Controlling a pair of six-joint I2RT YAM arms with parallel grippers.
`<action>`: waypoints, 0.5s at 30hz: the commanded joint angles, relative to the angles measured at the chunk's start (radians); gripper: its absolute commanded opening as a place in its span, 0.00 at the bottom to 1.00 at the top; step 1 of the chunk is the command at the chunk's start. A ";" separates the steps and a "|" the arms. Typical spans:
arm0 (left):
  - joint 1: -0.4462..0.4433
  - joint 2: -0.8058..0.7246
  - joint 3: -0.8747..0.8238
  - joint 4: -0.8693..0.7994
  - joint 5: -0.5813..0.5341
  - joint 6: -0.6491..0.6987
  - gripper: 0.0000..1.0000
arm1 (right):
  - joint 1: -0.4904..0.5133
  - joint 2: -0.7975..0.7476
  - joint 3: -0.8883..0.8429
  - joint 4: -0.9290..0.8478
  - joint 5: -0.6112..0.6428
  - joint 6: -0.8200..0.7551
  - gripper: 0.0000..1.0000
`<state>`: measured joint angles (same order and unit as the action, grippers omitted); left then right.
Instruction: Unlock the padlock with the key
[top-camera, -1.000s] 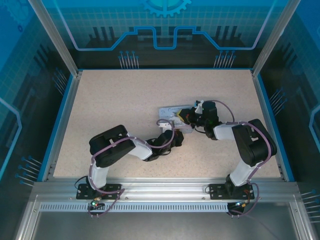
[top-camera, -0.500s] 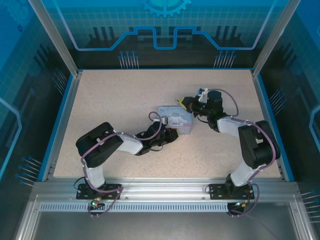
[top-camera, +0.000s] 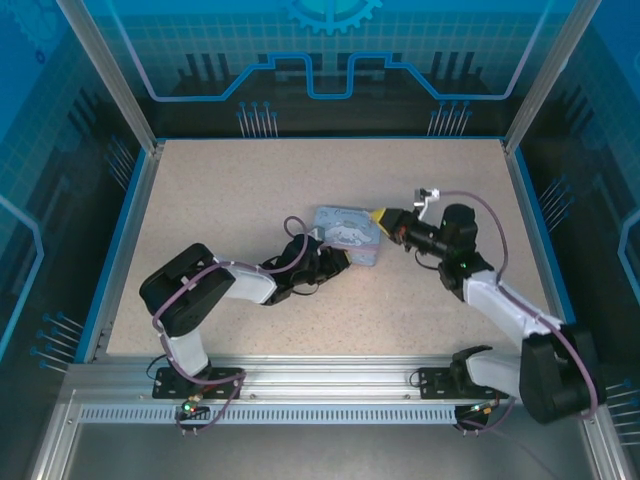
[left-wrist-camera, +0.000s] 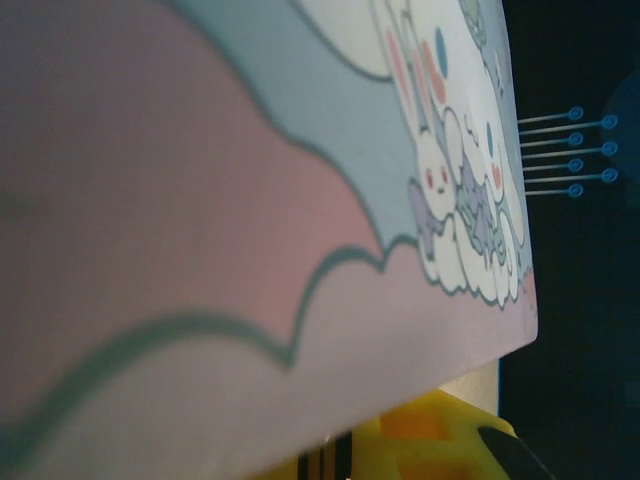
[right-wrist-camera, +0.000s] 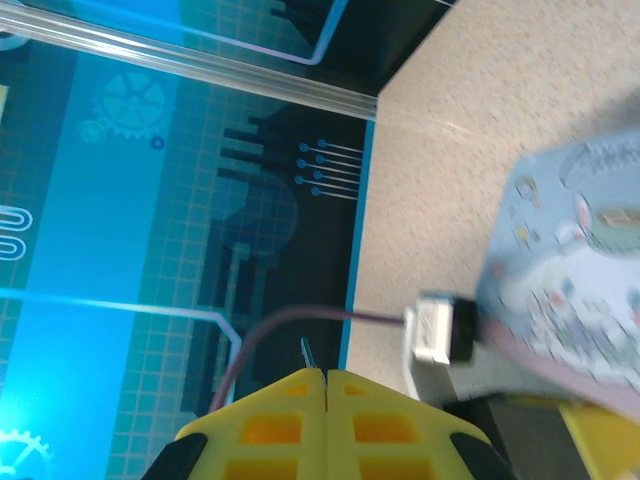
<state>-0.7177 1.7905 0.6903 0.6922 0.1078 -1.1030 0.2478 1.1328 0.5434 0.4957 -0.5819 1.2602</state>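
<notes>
The tin (top-camera: 347, 232) sits on the table (top-camera: 220, 200) near its middle, slightly right of centre. The left gripper (top-camera: 340, 262) lies against the tin's near edge, and its arm stretches away to the near left. The right gripper (top-camera: 384, 217) is high above the tin's right end, pointing left, with its arm trailing to the near right.

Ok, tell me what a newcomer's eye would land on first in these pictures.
The pale blue cartoon-printed tin stands out near the middle of the speckled table, with both arms reaching in to it. The left gripper sits at its near side and the right gripper, yellow fingertips shut together, is high above its right end. In the left wrist view the tin's bunny print looms close.
</notes>
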 joint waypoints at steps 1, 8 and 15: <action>0.017 -0.017 -0.015 0.113 0.054 -0.073 0.00 | 0.001 -0.118 -0.099 -0.100 0.008 -0.022 0.00; 0.021 -0.028 -0.016 0.158 0.079 -0.132 0.00 | 0.031 -0.313 -0.304 -0.120 0.055 0.044 0.00; 0.022 -0.069 -0.030 0.186 0.076 -0.164 0.00 | 0.071 -0.413 -0.350 -0.180 0.121 0.069 0.00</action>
<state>-0.7021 1.7710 0.6651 0.7940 0.1558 -1.2343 0.3058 0.7479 0.2047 0.3439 -0.5022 1.3132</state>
